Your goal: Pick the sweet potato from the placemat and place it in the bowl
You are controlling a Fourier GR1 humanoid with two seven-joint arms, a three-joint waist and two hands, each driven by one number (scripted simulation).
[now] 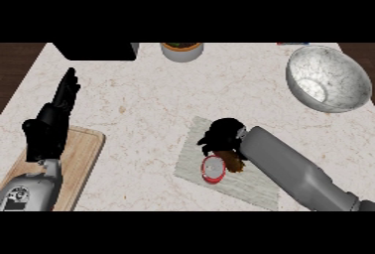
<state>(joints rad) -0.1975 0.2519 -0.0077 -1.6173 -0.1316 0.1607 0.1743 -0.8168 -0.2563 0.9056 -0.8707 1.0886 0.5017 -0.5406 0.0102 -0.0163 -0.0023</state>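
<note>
right hand (222, 135) is curled down onto the sweet potato (234, 162) on the placemat (253, 191), beside a red can (213, 169). lift clear of it, then carry toward the bowl (327, 79). left hand (55, 116) rests open, well apart.

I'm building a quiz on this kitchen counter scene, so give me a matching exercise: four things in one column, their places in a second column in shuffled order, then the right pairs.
Things:
1. bowl
2. cutting board
3. placemat
4. right hand

Places:
A. at the counter's left edge, under the left forearm
B. far right of the counter
C. over the placemat, by the sweet potato
D. centre of the counter, lying under a red can

Pairs: 1-B, 2-A, 3-D, 4-C
</note>
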